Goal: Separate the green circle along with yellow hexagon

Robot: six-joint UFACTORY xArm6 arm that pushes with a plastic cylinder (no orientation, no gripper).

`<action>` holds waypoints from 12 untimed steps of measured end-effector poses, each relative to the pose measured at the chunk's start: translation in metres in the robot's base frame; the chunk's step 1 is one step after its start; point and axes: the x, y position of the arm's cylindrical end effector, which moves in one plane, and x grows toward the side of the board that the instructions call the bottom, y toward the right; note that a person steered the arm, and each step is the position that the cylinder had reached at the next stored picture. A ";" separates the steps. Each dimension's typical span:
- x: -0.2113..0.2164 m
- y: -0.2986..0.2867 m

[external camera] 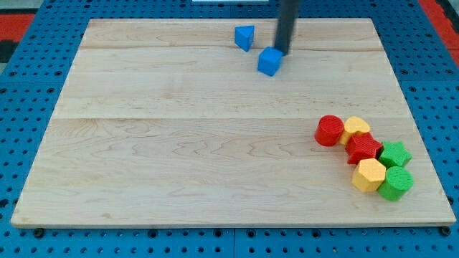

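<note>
- Resting at the far side of the wooden board [179, 143], my tip [282, 52] sits just behind the blue cube [270, 61], at its far right corner, and looks to be touching it.
- No claw is fitted to this arm; it ends in a plain dark rod, so there is nothing to be wide, narrow or holding.
- Just to the left of the rod and a little farther back lies a blue triangular block [244, 36], apart from the cube.
- The task's green circle [396, 183] lies at the near right of the board, close to the right edge, the nearest block of a tight cluster.
- The yellow hexagon [369, 175] sits directly left of the green circle, touching it.
- A green star [395, 154] lies just behind the green circle, touching or nearly touching it.
- A red star-like block [363, 147] sits left of the green star and just behind the yellow hexagon.
- Another yellow block [356, 129], shape hard to make out, lies behind the red star-like block, and a red circle [330, 130] presses against its left side.
- The cluster is well apart from my tip, which stands far across the board from both task blocks.
- Around the board runs a blue perforated surface [29, 79].
</note>
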 end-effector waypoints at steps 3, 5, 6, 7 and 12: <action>0.010 0.148; 0.111 0.290; 0.115 0.290; 0.195 0.289; 0.275 0.172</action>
